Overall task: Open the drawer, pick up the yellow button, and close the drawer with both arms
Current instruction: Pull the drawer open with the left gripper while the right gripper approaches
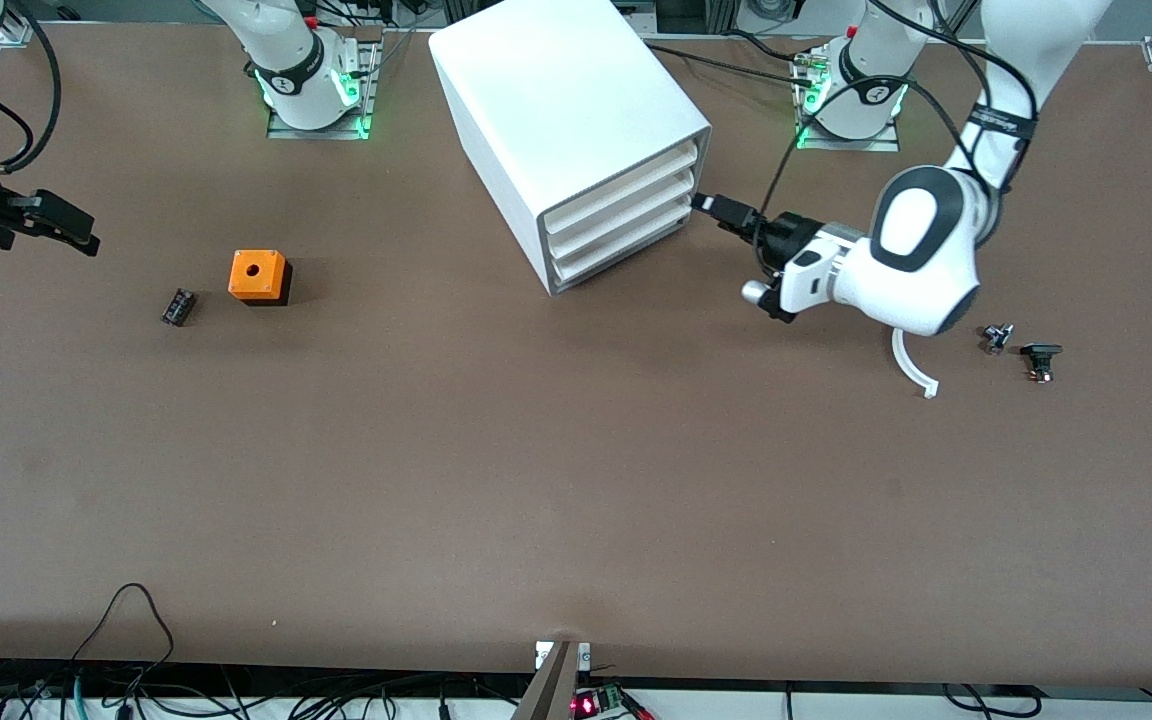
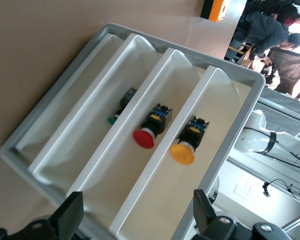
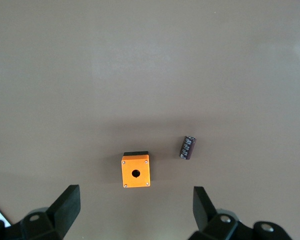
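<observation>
The white cabinet [image 1: 556, 100] stands at the middle of the table near the robots' bases, its three drawers flush. The topmost drawer [image 1: 626, 180] shows in the left wrist view [image 2: 215, 130] and holds the orange-yellow button [image 2: 182, 152]. My left gripper [image 1: 714, 207] is open and empty just in front of the drawer fronts; the left wrist view shows it [image 2: 137, 220] facing the top and middle drawers. My right gripper [image 1: 71, 228] is open and empty and waits up over the right arm's end of the table, also seen in the right wrist view [image 3: 135, 210].
The middle drawer holds a red button [image 2: 144, 138], the lowest a green one [image 2: 112, 119]. An orange cube with a hole [image 1: 258, 275] and a small black part [image 1: 178, 306] lie toward the right arm's end. A white curved piece [image 1: 911, 365] and two small black parts [image 1: 1040, 358] lie toward the left arm's end.
</observation>
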`<state>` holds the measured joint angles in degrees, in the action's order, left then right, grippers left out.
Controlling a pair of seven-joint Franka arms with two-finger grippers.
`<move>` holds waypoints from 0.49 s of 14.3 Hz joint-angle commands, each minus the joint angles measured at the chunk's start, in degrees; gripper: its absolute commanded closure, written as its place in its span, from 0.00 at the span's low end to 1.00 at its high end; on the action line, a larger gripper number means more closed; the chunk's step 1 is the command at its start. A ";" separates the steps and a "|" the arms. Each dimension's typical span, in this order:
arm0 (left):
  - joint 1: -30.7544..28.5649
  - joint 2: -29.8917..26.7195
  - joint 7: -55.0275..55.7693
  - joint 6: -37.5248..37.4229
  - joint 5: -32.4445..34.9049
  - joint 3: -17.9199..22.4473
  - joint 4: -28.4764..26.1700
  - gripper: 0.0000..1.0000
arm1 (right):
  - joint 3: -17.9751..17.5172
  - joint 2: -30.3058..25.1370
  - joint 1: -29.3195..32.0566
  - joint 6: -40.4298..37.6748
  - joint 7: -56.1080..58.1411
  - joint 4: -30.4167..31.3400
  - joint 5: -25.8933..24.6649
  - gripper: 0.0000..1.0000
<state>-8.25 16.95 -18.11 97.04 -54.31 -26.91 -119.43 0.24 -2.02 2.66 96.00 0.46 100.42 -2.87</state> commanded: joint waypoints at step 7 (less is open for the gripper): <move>-0.54 -3.59 -1.22 8.17 -6.77 -7.54 -9.06 0.27 | -7.08 1.76 -0.11 -0.64 0.24 -0.76 0.41 0.00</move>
<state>-8.20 16.02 -18.28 104.51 -58.78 -33.27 -125.68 -4.88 -0.47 2.51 96.03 0.41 100.40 -2.86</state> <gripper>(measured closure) 0.225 0.000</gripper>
